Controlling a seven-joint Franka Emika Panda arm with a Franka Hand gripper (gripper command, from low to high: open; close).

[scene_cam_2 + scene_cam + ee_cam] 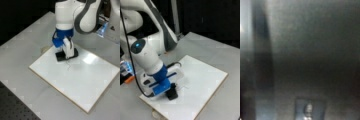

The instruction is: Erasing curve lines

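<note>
The gripper (pixel 65 53) holds the black eraser (pixel 66 55) in closed jaws, pressed on the white board (pixel 82 82). The curve lines (pixel 68 65) lie just beside it, toward a front view's bottom. Uneven pressure could smear the lines or shift the board across the worktop (pixel 25 50).

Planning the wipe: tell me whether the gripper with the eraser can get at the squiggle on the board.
Probably yes. The gripper has the black eraser down on the white board, and the faint squiggle lies just beside it toward a front view's bottom, with only bare board between them.
</note>
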